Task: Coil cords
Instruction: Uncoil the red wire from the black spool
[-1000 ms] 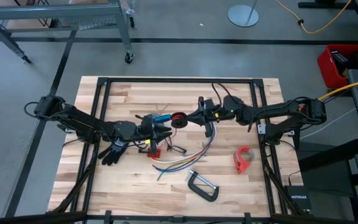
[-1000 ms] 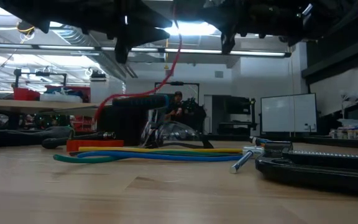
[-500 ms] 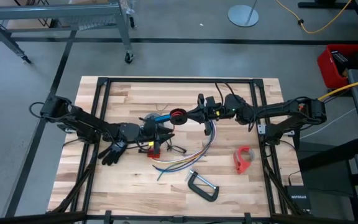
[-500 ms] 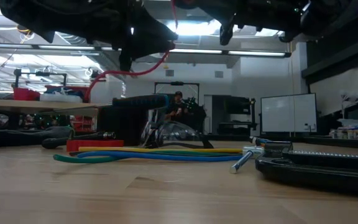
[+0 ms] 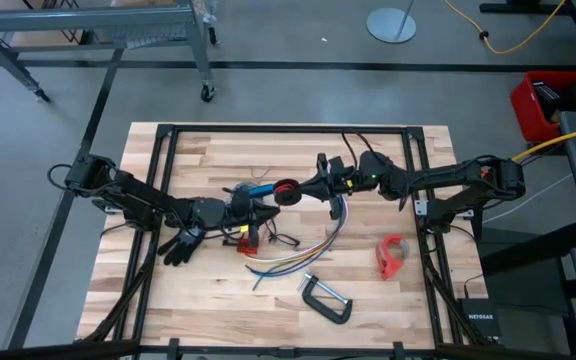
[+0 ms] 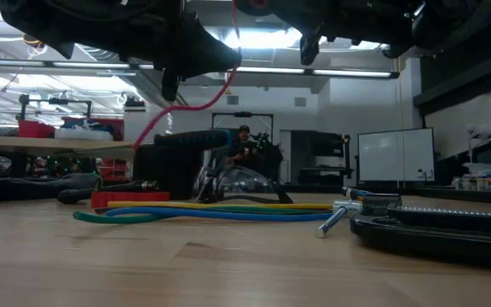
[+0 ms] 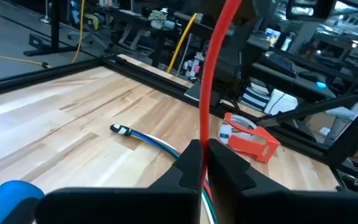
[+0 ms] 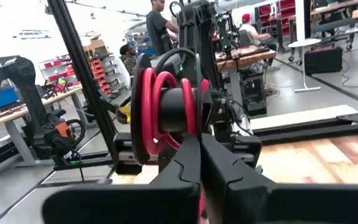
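Two grippers meet mid-desk from above: left gripper [image 5: 251, 212] just left of the red cord spool [image 5: 286, 189], right gripper [image 5: 308, 187] touching its other side; one coloured strand bundle [image 5: 303, 250] lies nearer the front edge. Low view: one red cord [image 6: 190, 107] hangs in an arc between the arms, bundle flat on the desk [image 6: 228, 264]. Left wrist: fingers [image 7: 190, 163] pinched together on the cord, running upward toward the spool. Right wrist: gripper clamped on the one spool.
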